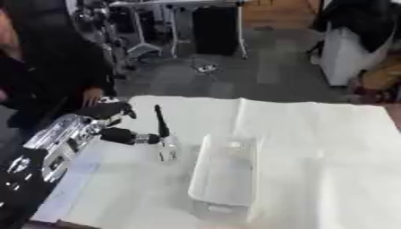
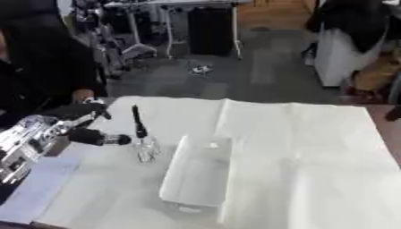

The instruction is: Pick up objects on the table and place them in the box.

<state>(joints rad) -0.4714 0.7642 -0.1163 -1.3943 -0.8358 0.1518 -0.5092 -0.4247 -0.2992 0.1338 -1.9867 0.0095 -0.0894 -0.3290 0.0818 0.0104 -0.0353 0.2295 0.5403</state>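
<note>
A white open box (image 1: pixel 200 179) lies lengthwise in the middle of the white-covered table, with a small pale thing at its far end. Just left of the box stands a small clear object (image 1: pixel 168 151) with a thin black stem (image 1: pixel 160 120) rising upright from it. My left hand (image 1: pixel 117 135) comes in from the left with its fingers spread. One lower finger (image 1: pixel 145 139) points at the object but stops just short of it. The upper fingers (image 1: pixel 113 110) stay apart from the stem. My right hand shows in neither view.
A white cloth (image 1: pixel 329 152) covers the table, with broad bare room right of the box. My silver and black left forearm (image 1: pixel 55 143) lies along the table's left edge. Beyond the far edge are the floor, a black cabinet and chairs.
</note>
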